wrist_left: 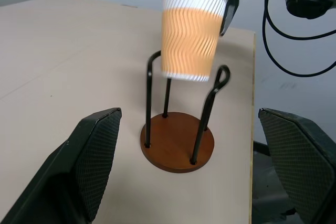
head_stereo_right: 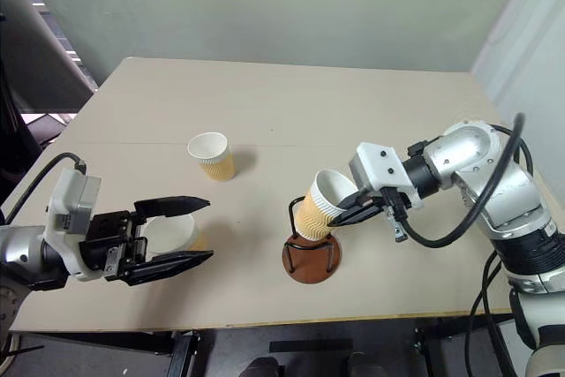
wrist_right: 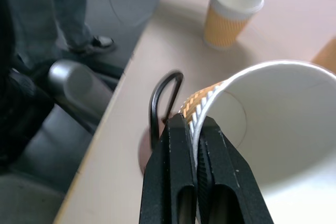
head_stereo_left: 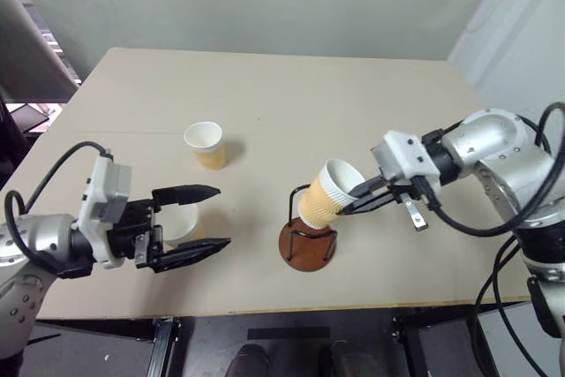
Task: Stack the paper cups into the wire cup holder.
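Observation:
My right gripper point(head_stereo_left: 355, 200) is shut on the rim of a paper cup point(head_stereo_left: 325, 193). That cup hangs tilted, with its bottom among the tops of the black wire loops of the wire cup holder point(head_stereo_left: 307, 246). The left wrist view shows the same cup point(wrist_left: 191, 32) above the holder's reddish-brown base point(wrist_left: 177, 148). My left gripper point(head_stereo_left: 222, 215) is open to the left of the holder and points at it, with nothing between its fingers. A second paper cup point(head_stereo_left: 181, 222) stands on the table just behind and below that gripper. A third paper cup point(head_stereo_left: 206, 145) stands upright farther back.
The beige table point(head_stereo_left: 291, 94) is bare at the back and on the right. Its front edge point(head_stereo_left: 265, 311) runs close to the holder's base. My right arm's black cables point(head_stereo_left: 494, 218) hang off the table's right side.

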